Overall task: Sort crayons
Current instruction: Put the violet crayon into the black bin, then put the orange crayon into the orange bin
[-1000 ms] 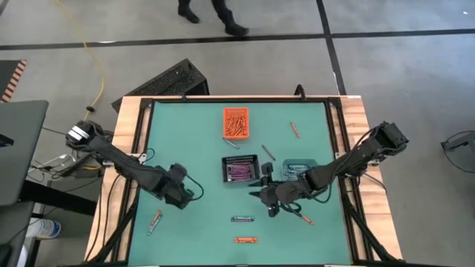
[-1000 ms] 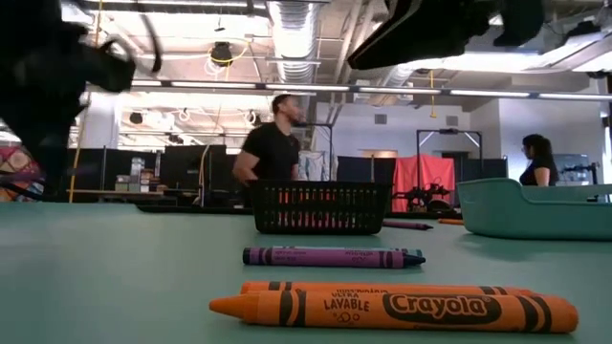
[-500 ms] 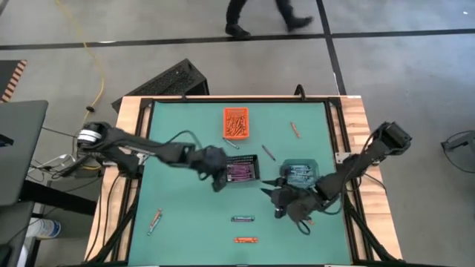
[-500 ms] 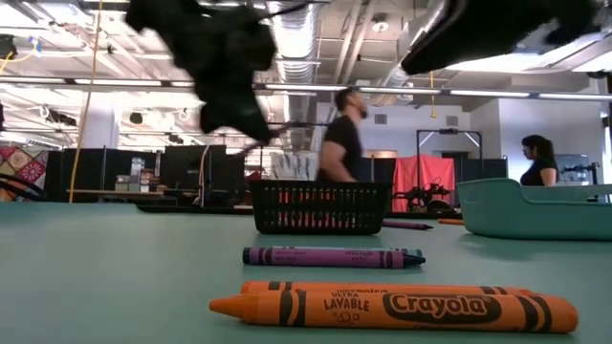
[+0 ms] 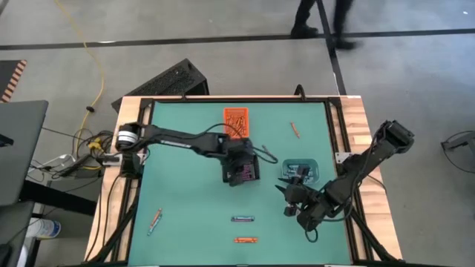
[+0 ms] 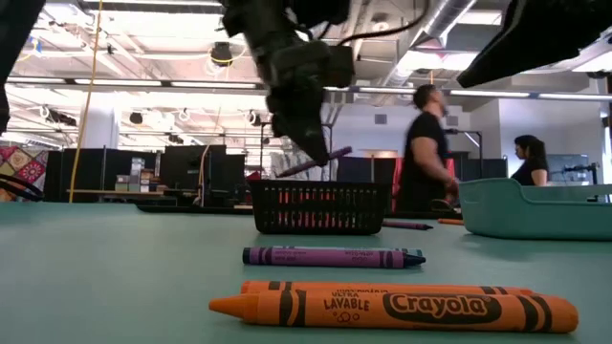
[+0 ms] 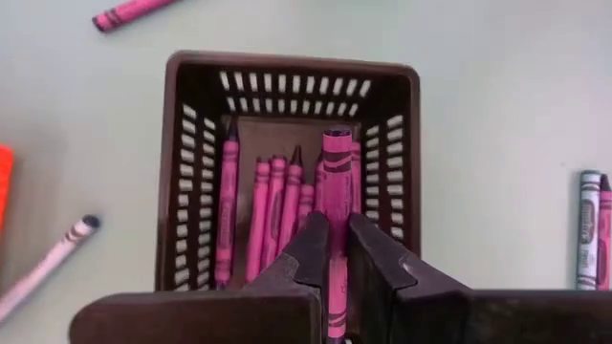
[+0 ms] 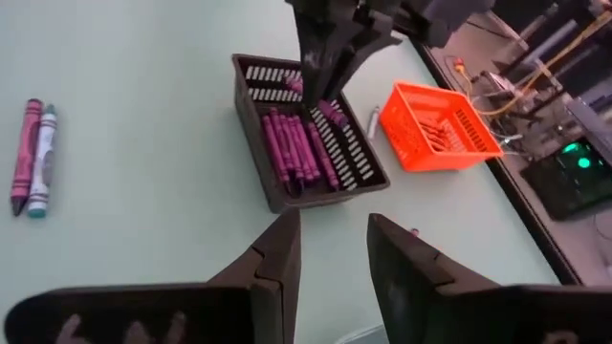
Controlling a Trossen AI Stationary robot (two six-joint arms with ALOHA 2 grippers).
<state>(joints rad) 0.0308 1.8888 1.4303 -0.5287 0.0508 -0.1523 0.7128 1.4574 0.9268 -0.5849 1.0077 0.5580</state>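
Observation:
My left gripper point(image 5: 241, 165) hangs over the black mesh bin point(image 5: 252, 172), shut on a purple crayon point(image 7: 336, 172). In the low view the crayon point(image 6: 323, 160) juts out beside the fingers above the bin point(image 6: 323, 208). Several purple crayons point(image 7: 273, 205) lie on the bin's floor. My right gripper point(image 8: 330, 234) stands open with nothing between its fingers, near the teal bin point(image 5: 300, 170), toward the table's near right. Loose crayons lie flat on the mat: a purple and teal pair point(image 5: 243, 219), orange ones point(image 5: 246, 239), one point(image 5: 154, 220) at the near left, one point(image 5: 295, 130) at the far right. My left gripper pinches the purple crayon's wrapped shaft point(image 7: 335, 222) between its two fingers point(image 7: 311, 250). The crayon lies across the fingertips, and its two ends stick out on either side. The fingers slant down over the bin. The crayon is lifted clear of the bin, tilted.
An orange bin point(image 5: 236, 122) with orange crayons stands just beyond the black one. A white crayon point(image 7: 48, 266) lies between them. The table's wooden rim point(image 5: 356, 119) frames the green mat. A person walks on the floor past the far edge.
My left gripper has swung from the table's near left toward the right and far side, up over the black mesh bin, rolling its wrist on the way. My right gripper has drawn back toward the table's right edge and has turned.

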